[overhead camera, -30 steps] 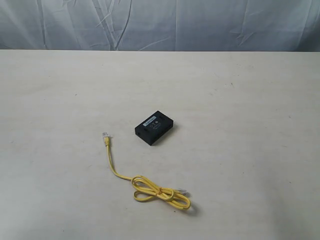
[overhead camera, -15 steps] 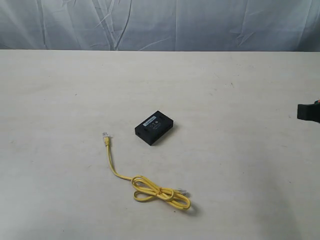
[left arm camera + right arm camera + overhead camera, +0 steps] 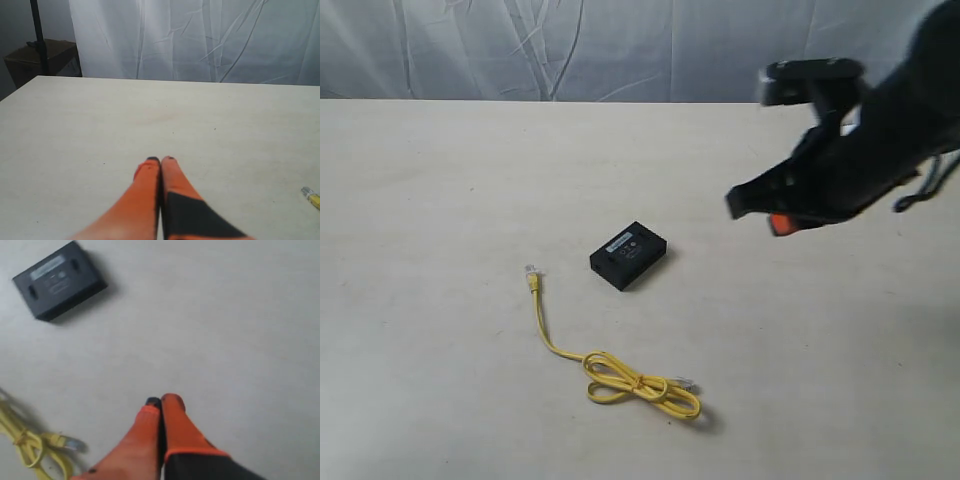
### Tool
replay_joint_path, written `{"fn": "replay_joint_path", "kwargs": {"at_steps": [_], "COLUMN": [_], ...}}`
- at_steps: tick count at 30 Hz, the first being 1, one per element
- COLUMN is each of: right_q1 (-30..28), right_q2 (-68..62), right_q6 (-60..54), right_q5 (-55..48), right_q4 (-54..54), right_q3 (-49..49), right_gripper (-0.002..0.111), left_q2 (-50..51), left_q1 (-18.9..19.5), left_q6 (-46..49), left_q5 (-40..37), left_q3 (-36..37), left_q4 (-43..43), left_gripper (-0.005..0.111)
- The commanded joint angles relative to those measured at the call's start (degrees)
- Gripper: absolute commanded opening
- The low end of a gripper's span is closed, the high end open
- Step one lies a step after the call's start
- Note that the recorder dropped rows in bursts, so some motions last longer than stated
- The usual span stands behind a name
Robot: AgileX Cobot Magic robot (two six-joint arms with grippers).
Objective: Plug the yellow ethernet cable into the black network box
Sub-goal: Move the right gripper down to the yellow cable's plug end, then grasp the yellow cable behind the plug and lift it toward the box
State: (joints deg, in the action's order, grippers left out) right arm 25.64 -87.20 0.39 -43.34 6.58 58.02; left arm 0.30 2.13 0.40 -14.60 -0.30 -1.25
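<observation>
My right end effector (image 3: 161,401), tips pressed together and empty, has just swung in above the tabletop (image 3: 440,180) right of the black network box (image 3: 629,255), so the yellow ethernet cable (image 3: 620,375), lying nearer the camera, is not yet grasped.

Exterior overlooks the table (image 3: 440,180); right wrist shares the black network box (image 3: 59,280)
</observation>
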Motion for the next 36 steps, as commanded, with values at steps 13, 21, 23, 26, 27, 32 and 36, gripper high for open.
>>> {"fn": "replay_joint_path", "kwargs": {"at_steps": [13, 21, 23, 26, 27, 32, 36], "right_q1": [25.8, 25.8, 25.8, 25.8, 25.8, 25.8, 25.8], "right_q2": [-29.7, -34.5, -37.3, -41.8, -43.3, -46.4, -46.5], "right_q6": [-0.4, -0.4, -0.4, 3.2, 5.4, 17.1, 18.7], "right_q5": [7.9, -1.0, -4.7, -11.4, -13.6, -15.2, -13.5], "right_q4": [0.5, 5.9, 5.9, 4.0, 2.5, -6.6, -7.1], "right_q3": [26.9, 36.5, 41.7, 48.5, 49.9, 51.4, 51.3], "right_gripper": [-0.001, -0.001, -0.001, -0.001, -0.001, -0.001, 0.003], "left_q2": [-0.3, -0.3, -0.3, -0.3, -0.3, -0.3, -0.3], "left_q1": [0.1, 0.1, 0.1, 0.1, 0.1, 0.1, 0.1], "left_q6": [0.0, 0.0, 0.0, 0.0, 0.0, 0.0, 0.0], "left_q5": [0.7, 0.7, 0.7, 0.7, 0.7, 0.7, 0.7], "left_q3": [0.3, 0.3, 0.3, 0.3, 0.3, 0.3, 0.3], "left_q4": [0.0, 0.0, 0.0, 0.0, 0.0, 0.0, 0.0], "left_gripper": [0.000, 0.000, 0.000, 0.000, 0.000, 0.000, 0.000]}}
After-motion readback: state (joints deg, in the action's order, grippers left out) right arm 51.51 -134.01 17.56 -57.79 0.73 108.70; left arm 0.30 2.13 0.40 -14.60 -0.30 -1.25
